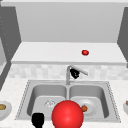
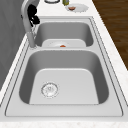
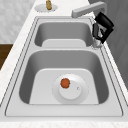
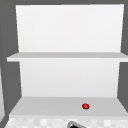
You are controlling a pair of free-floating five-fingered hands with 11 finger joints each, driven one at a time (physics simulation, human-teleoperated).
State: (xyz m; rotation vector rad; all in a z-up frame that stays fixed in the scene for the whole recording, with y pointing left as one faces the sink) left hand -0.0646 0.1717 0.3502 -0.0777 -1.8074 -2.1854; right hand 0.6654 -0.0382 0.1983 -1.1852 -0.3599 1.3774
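A kitchen — double sink (image 1: 27, 100), faucet (image 1: 68, 73), shelves (image 4: 65, 57) above.

Two black hands show in the front view: the left hand (image 1: 38, 120) at about 7 o'clock, the right hand (image 1: 74, 73) near the centre beside the one faucet (image 1: 72, 71). The sink (image 1: 67, 86) has two basins and one drain (image 1: 49, 104). Three plates: one plate (image 1: 93, 110) in the right basin, one at the 9 o'clock edge (image 1: 6, 110), one at the 3 o'clock edge (image 1: 125, 106). Each carries one small food piece. One large red ball (image 1: 67, 115) sits at 6 o'clock. One small red object (image 1: 85, 52) lies on the lower of two shelves (image 4: 67, 103).
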